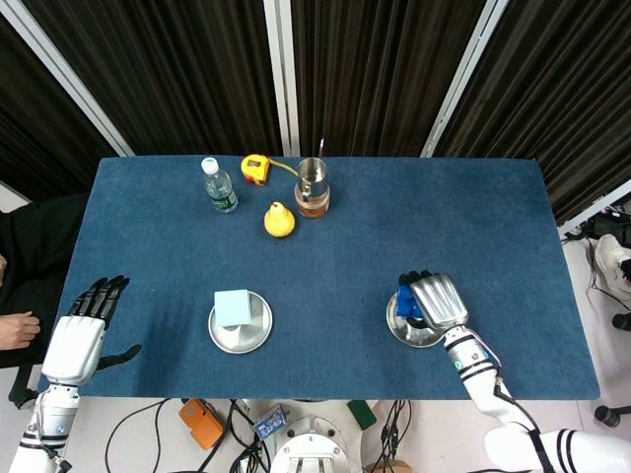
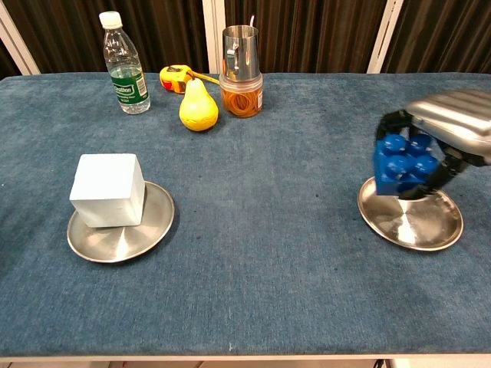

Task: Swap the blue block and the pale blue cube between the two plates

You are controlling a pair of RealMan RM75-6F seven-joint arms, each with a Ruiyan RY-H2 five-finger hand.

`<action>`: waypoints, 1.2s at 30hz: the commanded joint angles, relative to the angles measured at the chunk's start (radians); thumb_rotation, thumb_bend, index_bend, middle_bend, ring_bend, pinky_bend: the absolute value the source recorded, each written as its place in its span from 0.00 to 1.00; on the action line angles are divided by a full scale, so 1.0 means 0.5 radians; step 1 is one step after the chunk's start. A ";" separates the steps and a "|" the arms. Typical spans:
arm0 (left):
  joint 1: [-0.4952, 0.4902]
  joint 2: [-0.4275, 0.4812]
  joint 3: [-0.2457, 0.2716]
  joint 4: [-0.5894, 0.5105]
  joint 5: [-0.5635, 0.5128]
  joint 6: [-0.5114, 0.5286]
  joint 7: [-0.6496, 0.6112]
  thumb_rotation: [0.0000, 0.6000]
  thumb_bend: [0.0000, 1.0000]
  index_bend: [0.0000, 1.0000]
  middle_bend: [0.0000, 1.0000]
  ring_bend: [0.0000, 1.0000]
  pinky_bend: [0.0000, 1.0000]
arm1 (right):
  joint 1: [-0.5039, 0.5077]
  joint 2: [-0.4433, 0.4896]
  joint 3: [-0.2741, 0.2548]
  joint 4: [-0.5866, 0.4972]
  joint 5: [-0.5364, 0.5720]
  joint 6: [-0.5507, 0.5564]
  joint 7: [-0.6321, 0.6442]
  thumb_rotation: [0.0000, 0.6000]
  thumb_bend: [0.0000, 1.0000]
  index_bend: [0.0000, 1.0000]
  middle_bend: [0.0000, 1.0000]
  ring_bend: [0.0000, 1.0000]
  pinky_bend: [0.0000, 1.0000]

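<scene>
left hand (image 1: 77,342): palm down, fingers spread | right hand (image 2: 449,130): fingers curled, gripping

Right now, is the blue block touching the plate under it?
Cannot tell. In the chest view the right hand holds the blue block over the right plate, its lower edge at the plate's far rim; no gap or contact shows plainly.

Bright, even overhead light, soft short shadows, sharp focus (mild glare on the right plate (image 2: 410,226)).

Robot hand (image 2: 449,134) gripping blue block (image 2: 400,166), above plate (image 2: 410,226)
</scene>
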 commanded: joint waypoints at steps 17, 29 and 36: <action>0.037 0.027 -0.029 -0.025 0.019 0.012 -0.030 1.00 0.01 0.04 0.07 0.06 0.20 | -0.098 0.188 -0.146 -0.064 -0.269 -0.039 0.261 1.00 0.23 0.00 0.00 0.03 0.22; 0.343 0.052 0.122 0.199 0.062 0.303 -0.219 1.00 0.03 0.04 0.00 0.00 0.08 | -0.940 0.474 -0.544 0.143 -0.927 1.186 0.406 1.00 0.22 0.00 0.00 0.00 0.00; 0.392 0.046 0.173 0.269 0.117 0.296 -0.320 1.00 0.04 0.04 0.00 0.00 0.07 | -1.054 0.478 -0.530 0.316 -0.926 1.211 0.663 1.00 0.22 0.00 0.00 0.00 0.00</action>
